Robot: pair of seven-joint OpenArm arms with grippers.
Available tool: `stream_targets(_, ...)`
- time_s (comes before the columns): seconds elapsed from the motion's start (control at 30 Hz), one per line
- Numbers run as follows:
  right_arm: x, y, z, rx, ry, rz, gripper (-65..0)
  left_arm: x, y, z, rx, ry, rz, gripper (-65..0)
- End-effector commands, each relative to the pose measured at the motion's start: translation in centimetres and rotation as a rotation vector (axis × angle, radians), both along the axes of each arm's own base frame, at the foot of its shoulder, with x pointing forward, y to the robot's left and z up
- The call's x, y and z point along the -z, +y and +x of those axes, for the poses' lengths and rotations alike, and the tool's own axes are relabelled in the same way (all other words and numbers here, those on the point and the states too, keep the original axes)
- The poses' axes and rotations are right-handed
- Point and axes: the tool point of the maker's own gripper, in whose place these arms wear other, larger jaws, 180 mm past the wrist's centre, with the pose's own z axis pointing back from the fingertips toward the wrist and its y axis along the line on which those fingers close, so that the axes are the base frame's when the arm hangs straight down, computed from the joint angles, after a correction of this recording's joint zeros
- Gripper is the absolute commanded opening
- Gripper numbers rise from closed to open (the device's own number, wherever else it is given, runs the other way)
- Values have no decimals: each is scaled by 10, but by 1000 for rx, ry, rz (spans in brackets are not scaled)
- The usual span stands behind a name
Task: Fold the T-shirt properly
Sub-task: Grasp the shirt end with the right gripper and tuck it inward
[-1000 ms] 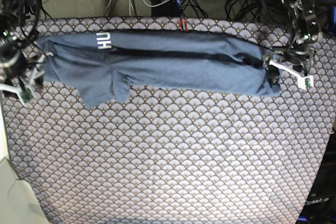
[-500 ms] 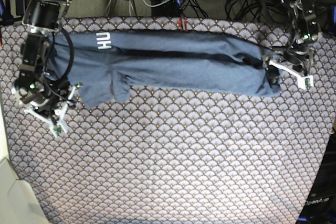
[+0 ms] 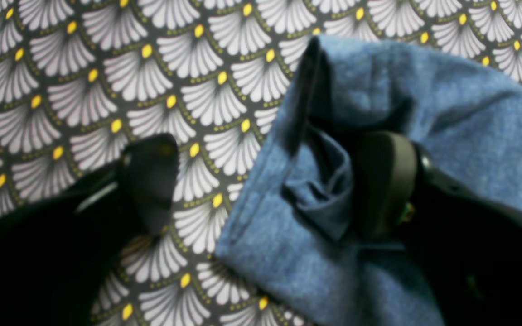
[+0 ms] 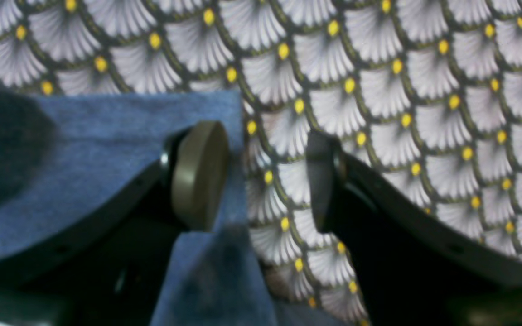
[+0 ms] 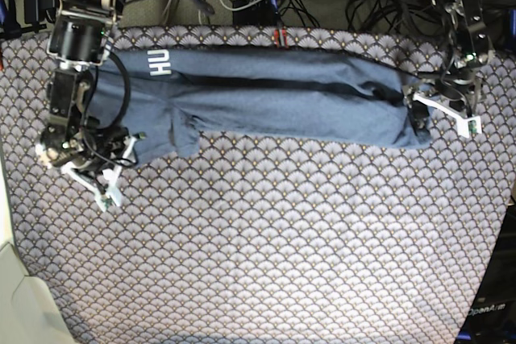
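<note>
T-shirt point(image 5: 266, 98): soft, light, limp; best pinched at hems, three and nine o'clock, left gripper point(image 3: 270, 185) spread wide and right gripper point(image 4: 265, 176) partly open, holding nothing.

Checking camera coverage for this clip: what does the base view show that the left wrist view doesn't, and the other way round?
Only the base view shows the whole T-shirt folded into a long band across the table covering, its white lettering, the right gripper at the sleeve end, and the cables behind the table.

Only the left wrist view shows, up close, one finger above the shirt's folds while the other hovers over bare covering.

Both show the open left gripper at the shirt's end.
</note>
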Motion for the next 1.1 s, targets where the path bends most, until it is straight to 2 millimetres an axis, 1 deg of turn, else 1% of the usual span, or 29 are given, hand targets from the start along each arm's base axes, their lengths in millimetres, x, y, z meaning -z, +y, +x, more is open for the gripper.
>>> stream_targets(0.0, -13, -4, 14, 4, -48, 2, -330, -4, 1, 3, 8, -5, -1, -75)
stream_targets(0.1, -4, -3, 11, 7, -19, 15, -330, -4, 1, 3, 8, -5, -1, -75)
stream_targets(0.13, -1, 1, 10, 6, -12, 24, -330, -4, 0, 3, 9, -6, -1, -76)
stream_targets(0.23, 0, 8, 9, 2, -13, 36, -331, -4, 0, 3, 11, -6, -1, -77)
stream_targets(0.3, 1, 8, 8, 2, -6, 35, -332, -4, -1, 3, 12, -6, -3, -78)
stream_targets(0.43, 7, 22, 5, -28, 15, 40, -340, -4, -1, 3, 12, -6, -3, -78)
stream_targets(0.5, 14, 29, -3, -55, 30, 33, -385, -4, -1, 3, 12, -6, -3, -78)
stream_targets(0.53, 17, 33, -6, -70, 37, 31, -424, -4, -1, 3, 12, -6, -3, -78)
stream_targets(0.6, 20, 38, -9, -92, 49, 26, -523, -4, -1, 3, 13, -6, -3, -78)
stream_targets(0.67, 21, 41, -10, -102, 52, 24, -650, -4, -1, 3, 13, -6, -3, -78)
stream_targets(0.77, 21, 36, -13, -96, 56, 13, -650, -4, -1, 3, 12, -9, -9, -79)
stream_targets(0.8, 14, 35, -10, -96, 35, 5, -650, -4, -1, 3, 12, -10, -10, -79)
stream_targets(0.87, 4, 34, -12, -102, -2, -16, -650, -4, -1, 3, 12, -10, -10, -79)
stream_targets(0.93, -16, 33, -14, -113, -71, -50, -650, -5, -1, 3, 12, -11, -9, -79)
stream_targets(1.0, -36, 34, -21, -126, -134, -80, -650, -5, -2, 4, 13, -13, -11, -79)
stream_targets(1.07, -51, 35, -29, -137, -174, -110, -650, -6, -2, 4, 14, -15, -10, -79)
